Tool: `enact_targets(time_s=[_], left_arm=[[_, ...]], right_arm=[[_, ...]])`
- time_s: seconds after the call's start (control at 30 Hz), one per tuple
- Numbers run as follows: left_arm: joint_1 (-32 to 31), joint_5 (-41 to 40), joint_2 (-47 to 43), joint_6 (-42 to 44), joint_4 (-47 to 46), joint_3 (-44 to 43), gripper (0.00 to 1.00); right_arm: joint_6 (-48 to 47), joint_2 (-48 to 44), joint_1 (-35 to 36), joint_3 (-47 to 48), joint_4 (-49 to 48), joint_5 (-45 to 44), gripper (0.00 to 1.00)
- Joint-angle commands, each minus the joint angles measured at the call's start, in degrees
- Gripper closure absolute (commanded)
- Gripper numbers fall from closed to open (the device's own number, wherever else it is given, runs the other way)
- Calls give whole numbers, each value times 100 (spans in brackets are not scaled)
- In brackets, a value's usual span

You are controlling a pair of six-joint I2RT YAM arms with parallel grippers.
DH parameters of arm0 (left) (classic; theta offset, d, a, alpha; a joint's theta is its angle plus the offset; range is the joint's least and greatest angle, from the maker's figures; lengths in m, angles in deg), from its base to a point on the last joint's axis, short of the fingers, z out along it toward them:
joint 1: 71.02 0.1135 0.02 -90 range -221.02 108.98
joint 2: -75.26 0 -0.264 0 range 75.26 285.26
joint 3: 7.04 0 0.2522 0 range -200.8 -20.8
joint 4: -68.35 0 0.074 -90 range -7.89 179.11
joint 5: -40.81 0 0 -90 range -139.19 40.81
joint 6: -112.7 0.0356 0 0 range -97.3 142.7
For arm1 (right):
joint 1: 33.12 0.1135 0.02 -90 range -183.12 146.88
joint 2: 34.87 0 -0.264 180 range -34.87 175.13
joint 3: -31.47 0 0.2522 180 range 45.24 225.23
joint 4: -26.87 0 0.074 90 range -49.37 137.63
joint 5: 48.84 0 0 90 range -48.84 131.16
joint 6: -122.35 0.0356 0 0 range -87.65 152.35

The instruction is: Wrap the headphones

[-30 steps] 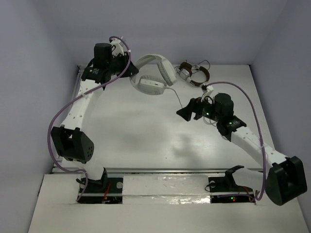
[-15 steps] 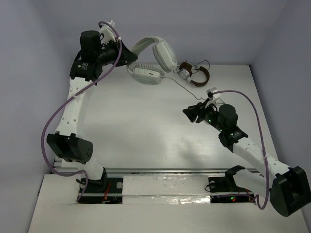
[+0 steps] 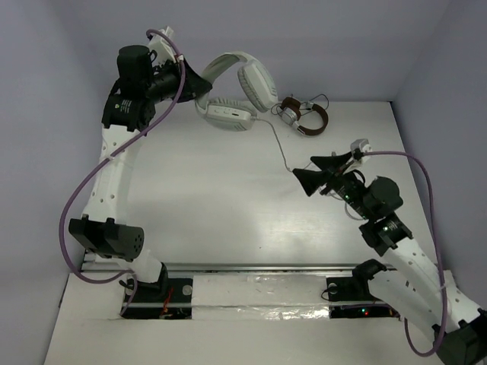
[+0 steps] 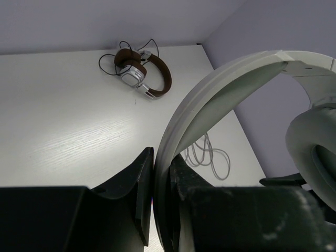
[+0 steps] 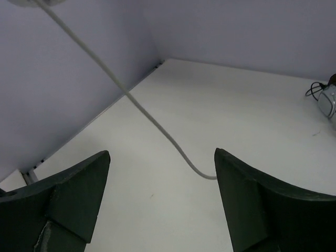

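The white headphones (image 3: 242,85) hang in the air at the back left, lifted off the table. My left gripper (image 3: 199,82) is shut on their wide headband (image 4: 210,94), which stands pinched between the black fingers; one padded earcup (image 4: 315,152) shows at the right. The thin grey cable (image 3: 275,141) slants down from the lower earcup to my right gripper (image 3: 316,171). That gripper (image 5: 163,157) is open. The cable (image 5: 131,100) runs through the gap between its fingers without being pinched. Loose cable loops (image 4: 210,157) lie on the table.
Smaller brown-and-silver headphones (image 3: 303,115) with a dark cord lie at the back of the white table, near the right corner. Grey walls close off the left, back and right. The arm bases stand on the rail at the near edge (image 3: 251,268).
My left gripper has carried the headphones up and back to the left, off the table. The right gripper has shifted right and turned, and the cable now stretches between them.
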Motion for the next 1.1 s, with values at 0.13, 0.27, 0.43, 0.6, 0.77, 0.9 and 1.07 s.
enact_targets(time_s=[0.13, 0.27, 0.43, 0.6, 0.77, 0.9, 1.07], left_arm=[[11, 256, -711, -356, -571, 227, 100], [11, 291, -878, -339, -615, 403, 100], [11, 378, -1054, -382, -650, 483, 100], [11, 721, -1071, -611, -791, 360, 100], [11, 888, -1142, -751, -782, 254, 100], [11, 915, -1212, -813, -799, 167, 100], [11, 1003, -1142, -962, -791, -132, 100]], right_arm=[[-472, 1184, 44, 54, -615, 314, 15], [-875, 1474, 44, 220, -791, -942, 14], [-780, 1991, 44, 239, -1309, -645, 17], [-709, 2600, 44, 335, -1775, -249, 21], [-884, 3056, 44, 265, -2338, -459, 22], [-1026, 3485, 44, 317, -2453, -539, 23], [-903, 3707, 44, 213, -2777, -705, 31]])
